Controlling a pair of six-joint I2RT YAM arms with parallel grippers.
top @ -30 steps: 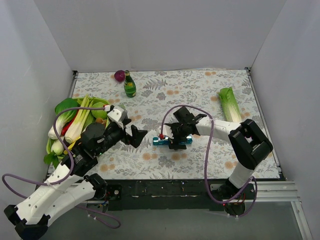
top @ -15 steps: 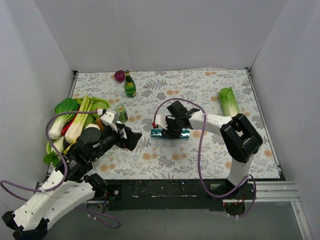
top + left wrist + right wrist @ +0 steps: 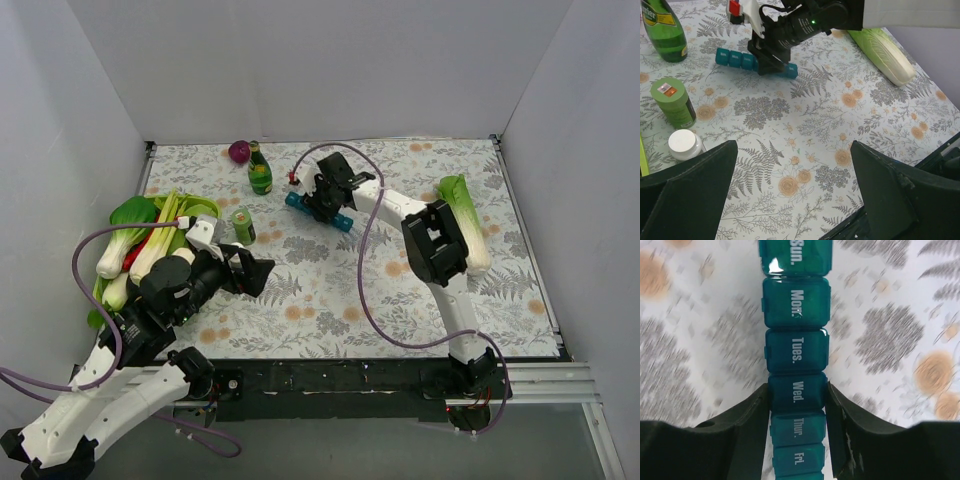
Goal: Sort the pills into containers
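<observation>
The organiser [image 3: 343, 222] lies toward the far middle of the desk [image 3: 420, 290], angled a little, right of the bottle [image 3: 260, 170] and well apart from the cabbage [image 3: 462, 215]. The right pincer [image 3: 322, 200] is closed across its narrow width. The right wrist view shows the two fingers [image 3: 747, 415] pressed against both long sides of the "Wed." compartment, with "Sun.", "Mon." and "Tues." running away from them. Whether the strip is raised or resting on the cloth I cannot tell. Every lid in view looks shut, and no loose pills can be made out. The left pincer [image 3: 793, 150] hangs high on the near left, spread wide with nothing between its fingers, and a canister [image 3: 672, 102] and a white-capped jar [image 3: 685, 145] stand just ahead of it. The organiser is probably light, stiff, glossy plastic. It should not bend in the grip, but it could slip or swivel if pinched near one end. The middle compartment is the sensible hold, since it balances the strip and keeps the fingers on the flat side walls. Pressing the top or the lid tabs risks popping a lid, so a moderate squeeze on the sides should be enough. The lids will have to be opened before any pills go in.
</observation>
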